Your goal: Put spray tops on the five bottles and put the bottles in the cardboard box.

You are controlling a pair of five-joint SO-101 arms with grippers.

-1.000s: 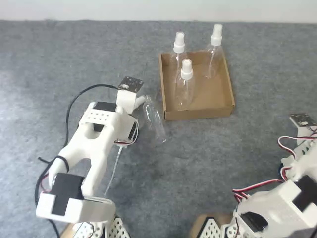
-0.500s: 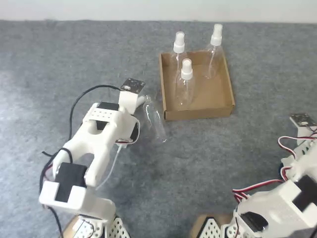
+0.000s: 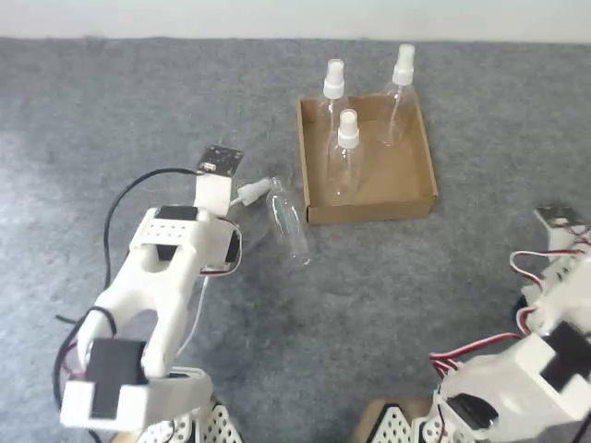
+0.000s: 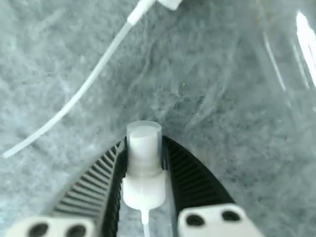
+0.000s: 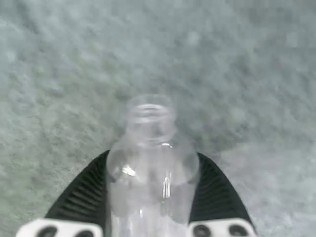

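Observation:
My left gripper [image 4: 143, 144] is shut on a white spray top [image 4: 144, 165], held just above the carpet. A second spray top [image 4: 163, 3] with a long thin tube lies loose ahead of it. A clear bottle without a top [image 3: 287, 221] lies on its side against the cardboard box [image 3: 369, 209], just right of the left arm [image 3: 175, 258]; its side shows as the clear bottle [image 4: 291, 44] in the left wrist view. Three bottles with spray tops [image 3: 346, 152] stand in the box. My right gripper [image 5: 153, 158] is shut on an open-necked clear bottle [image 5: 150, 148].
Grey carpet [image 3: 416, 277] covers the table. The right arm [image 3: 554, 314] sits at the near right corner, well away from the box. A black cable [image 3: 125, 212] loops left of the left arm.
The left arm has swung left, away from the lying bottle, with the spray top in its gripper. The right arm has shifted slightly.

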